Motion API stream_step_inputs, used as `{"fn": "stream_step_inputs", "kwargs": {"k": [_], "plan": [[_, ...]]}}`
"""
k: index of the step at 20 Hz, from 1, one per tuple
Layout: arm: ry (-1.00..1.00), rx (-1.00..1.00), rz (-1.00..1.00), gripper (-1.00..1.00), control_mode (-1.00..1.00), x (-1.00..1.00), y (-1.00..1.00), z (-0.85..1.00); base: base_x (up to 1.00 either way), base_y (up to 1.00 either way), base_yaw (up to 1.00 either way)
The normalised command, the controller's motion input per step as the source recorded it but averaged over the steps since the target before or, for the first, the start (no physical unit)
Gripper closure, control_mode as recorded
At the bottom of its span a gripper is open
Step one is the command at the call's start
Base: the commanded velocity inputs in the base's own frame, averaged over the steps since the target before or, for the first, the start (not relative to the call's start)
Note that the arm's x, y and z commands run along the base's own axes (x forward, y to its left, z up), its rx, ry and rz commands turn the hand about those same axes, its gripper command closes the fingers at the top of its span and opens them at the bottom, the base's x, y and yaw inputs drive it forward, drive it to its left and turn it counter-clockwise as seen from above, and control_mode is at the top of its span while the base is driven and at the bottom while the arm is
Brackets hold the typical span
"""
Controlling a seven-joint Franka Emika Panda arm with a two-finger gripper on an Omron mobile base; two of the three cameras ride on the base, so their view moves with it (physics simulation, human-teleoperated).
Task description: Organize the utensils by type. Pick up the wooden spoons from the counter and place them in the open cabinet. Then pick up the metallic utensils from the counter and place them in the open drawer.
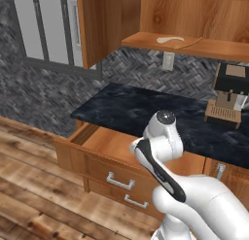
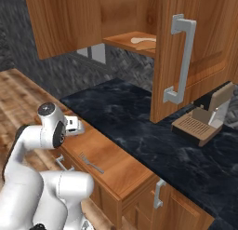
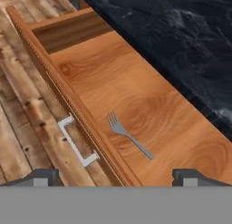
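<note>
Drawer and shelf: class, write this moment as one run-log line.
fingers: open, empty, above drawer | fork: flat in drawer | wooden spoons: on cabinet shelf | counter: coffee machine

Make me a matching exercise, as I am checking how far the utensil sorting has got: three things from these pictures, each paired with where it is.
Things:
1. pale wooden spoon
2. fork
3. coffee machine

Places:
A. on the counter
B. on the cabinet shelf
C. on the bottom of the open drawer

Pairs: 1-B, 2-C, 3-A
</note>
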Motion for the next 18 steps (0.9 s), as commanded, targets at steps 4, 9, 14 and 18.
{"fn": "stream_step_inputs", "kwargs": {"k": [4, 9, 14, 18], "plan": [[0.05, 0.06, -0.42, -1.00, -1.00, -0.33, 0.13, 0.34, 0.00, 0.00, 0.00], [0.08, 0.00, -0.45, -1.00, -1.00, -0.24, 0.05, 0.44, 0.00, 0.00, 0.00], [0.02, 0.00, -0.24, -1.00, -1.00, -0.28, 0.00, 0.16, 0.00, 0.00, 0.00], [0.00, 0.01, -0.01, -1.00, -1.00, -0.12, -0.02, 0.01, 0.00, 0.00, 0.00]]}}
